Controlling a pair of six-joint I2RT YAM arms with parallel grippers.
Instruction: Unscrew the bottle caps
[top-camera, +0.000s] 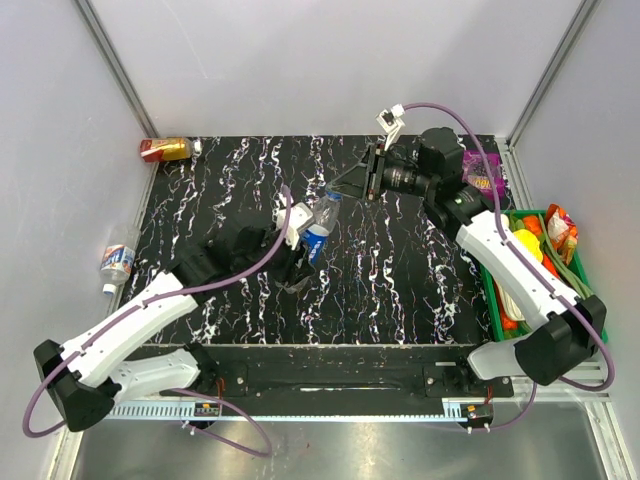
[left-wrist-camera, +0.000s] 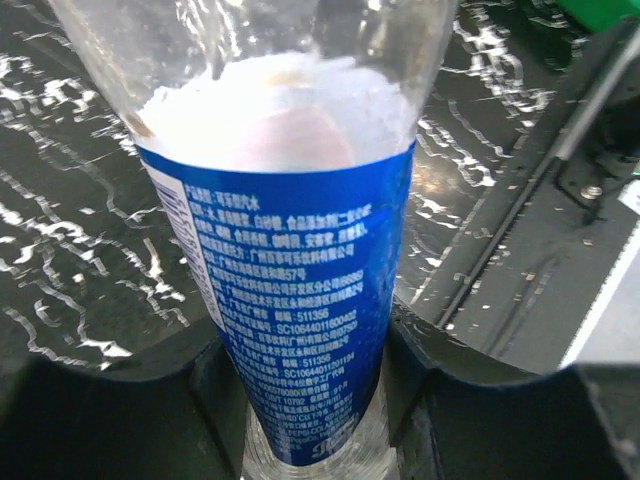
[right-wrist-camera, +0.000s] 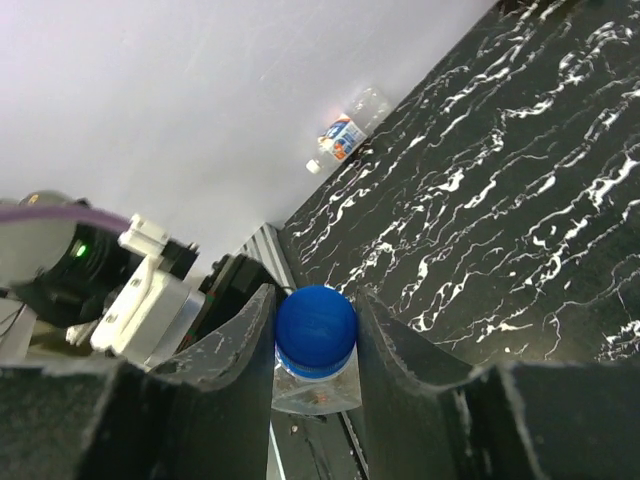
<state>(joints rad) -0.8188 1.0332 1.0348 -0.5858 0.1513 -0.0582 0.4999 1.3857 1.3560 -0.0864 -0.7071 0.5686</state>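
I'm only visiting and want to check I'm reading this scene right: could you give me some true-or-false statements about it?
1. The left gripper is clamped on the Pepsi bottle. True.
2. The right gripper is closed on a white cap. False: it pinches that bottle's dark blue cap.
3. The second bottle lies by the left wall, away from both grippers. True.
4. The red-and-gold can sits in the green basket. False: it lies in the far left corner; the basket is on the right.
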